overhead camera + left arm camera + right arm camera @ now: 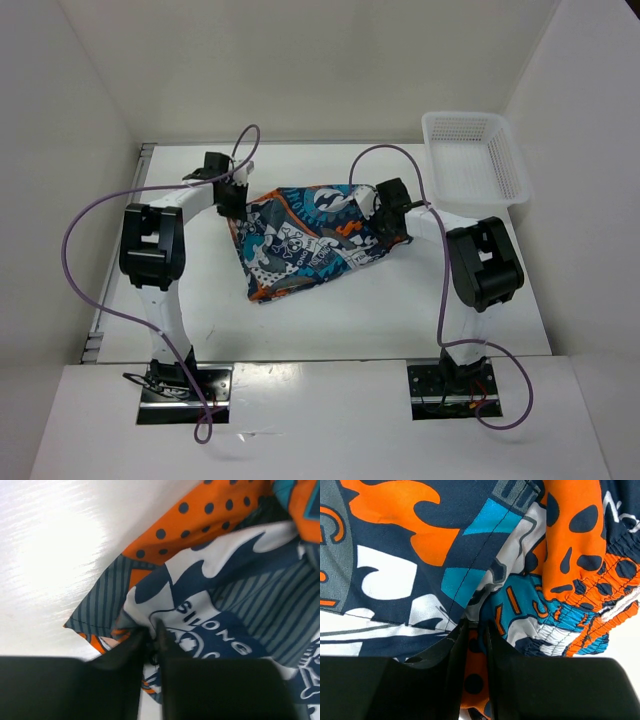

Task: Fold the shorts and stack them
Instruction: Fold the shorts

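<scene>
Two pincers are clamped on one pair of soft cloth shorts (310, 240) printed with cartoons in teal, orange, white and black. The shorts lie crumpled in a rough wedge on the white desk (350, 320), about midway between the two arms. They are wider at the far side and narrow to a point toward the near edge.

The left pincer (232, 205) sits at the garment's far left corner, and the right pincer (388, 212) at its far right corner.

From the left wrist, the left pincer (152, 630) has its black fingers nearly together, with a fold of white and blue cloth nipped between the tips. The shorts (225, 580) fill the right of that view, and bare desk (50, 555) shows to the left.

From the right wrist, the right pincer (475, 627) is likewise closed on a fold of the shorts (420, 540), orange with dark dots, near the gathered elastic waistband (585, 587).

A white plastic mesh basket (470, 117) stands at the far right corner of the desk, apart from the shorts.
</scene>
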`<state>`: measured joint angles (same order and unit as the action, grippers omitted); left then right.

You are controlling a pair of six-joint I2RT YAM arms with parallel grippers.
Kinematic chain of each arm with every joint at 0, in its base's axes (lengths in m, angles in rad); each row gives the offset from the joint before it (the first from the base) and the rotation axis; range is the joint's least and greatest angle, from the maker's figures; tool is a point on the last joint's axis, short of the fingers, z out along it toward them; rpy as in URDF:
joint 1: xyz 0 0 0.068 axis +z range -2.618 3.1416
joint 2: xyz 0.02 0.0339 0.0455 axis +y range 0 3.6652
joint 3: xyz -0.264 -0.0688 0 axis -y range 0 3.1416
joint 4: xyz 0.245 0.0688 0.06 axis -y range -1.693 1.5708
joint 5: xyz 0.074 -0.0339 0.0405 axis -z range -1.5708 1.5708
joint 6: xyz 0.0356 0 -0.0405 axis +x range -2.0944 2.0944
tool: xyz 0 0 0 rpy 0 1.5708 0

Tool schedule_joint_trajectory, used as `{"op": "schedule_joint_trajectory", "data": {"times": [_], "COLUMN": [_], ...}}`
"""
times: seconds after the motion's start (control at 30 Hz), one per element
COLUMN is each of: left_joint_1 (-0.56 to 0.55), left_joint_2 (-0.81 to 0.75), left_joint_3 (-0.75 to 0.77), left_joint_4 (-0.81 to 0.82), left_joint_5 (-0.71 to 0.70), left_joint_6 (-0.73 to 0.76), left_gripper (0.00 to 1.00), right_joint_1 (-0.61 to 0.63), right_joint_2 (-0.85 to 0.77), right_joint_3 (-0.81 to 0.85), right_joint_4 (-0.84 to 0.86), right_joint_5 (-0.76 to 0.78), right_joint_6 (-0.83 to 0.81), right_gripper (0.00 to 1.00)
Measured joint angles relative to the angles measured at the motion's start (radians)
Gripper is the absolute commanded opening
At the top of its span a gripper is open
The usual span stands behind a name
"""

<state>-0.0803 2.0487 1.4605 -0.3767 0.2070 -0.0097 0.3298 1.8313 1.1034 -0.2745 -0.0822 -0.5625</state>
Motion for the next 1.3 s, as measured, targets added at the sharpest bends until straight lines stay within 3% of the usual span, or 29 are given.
{"op": "schedule_joint_trajectory", "data": {"times": [0.07, 0.37, 0.43, 0.47, 0.53, 0.6, 0.7, 0.83, 0.97, 1.13, 1.2, 1.3], "left_joint_1": [0.002, 0.074, 0.085, 0.085, 0.083, 0.072, 0.056, 0.039, 0.007, -0.191, -0.278, -0.308], "left_joint_2": [0.0, -0.011, -0.022, -0.026, -0.033, -0.036, -0.037, -0.055, -0.162, -0.443, -0.487, -0.475], "left_joint_3": [0.002, 0.048, 0.047, 0.045, 0.041, 0.035, 0.034, 0.042, 0.027, -0.196, -0.272, -0.346], "left_joint_4": [0.0, -0.011, -0.013, -0.013, -0.017, -0.022, -0.04, -0.09, -0.135, -0.139, -0.154, -0.183], "left_joint_5": [-0.002, -0.106, -0.127, -0.134, -0.152, -0.161, -0.163, -0.174, -0.227, -0.277, -0.271, -0.265], "left_joint_6": [0.005, 0.003, 0.003, 0.006, 0.003, 0.004, 0.006, 0.006, 0.006, 0.006, 0.007, 0.008], "left_gripper": [0.01, 0.01, 0.13, 0.28, 0.46, 0.59, 0.64, 0.67, 0.68, 0.69, 0.69, 0.69], "right_joint_1": [0.0, 0.0, 0.002, 0.006, 0.008, 0.008, 0.003, -0.038, -0.114, -0.145, -0.146, -0.147], "right_joint_2": [0.0, 0.0, 0.0, 0.0, 0.0, 0.0, 0.0, -0.015, -0.039, 0.003, 0.044, 0.109], "right_joint_3": [0.0, 0.0, 0.0, 0.0, 0.005, 0.026, 0.117, 0.245, 0.253, 0.238, 0.241, 0.253], "right_joint_4": [0.003, 0.011, 0.017, 0.017, 0.009, -0.013, -0.061, -0.052, -0.042, -0.05, -0.05, -0.052], "right_joint_5": [0.005, 0.002, -0.004, -0.008, -0.014, -0.031, -0.066, -0.125, -0.107, -0.061, -0.051, -0.041], "right_joint_6": [0.0, 0.0, -0.003, -0.003, 0.003, 0.037, 0.131, 0.337, 0.479, 0.574, 0.599, 0.62], "right_gripper": [0.25, 0.25, 0.29, 0.32, 0.4, 0.55, 0.66, 0.69, 0.75, 0.82, 0.85, 0.89]}}
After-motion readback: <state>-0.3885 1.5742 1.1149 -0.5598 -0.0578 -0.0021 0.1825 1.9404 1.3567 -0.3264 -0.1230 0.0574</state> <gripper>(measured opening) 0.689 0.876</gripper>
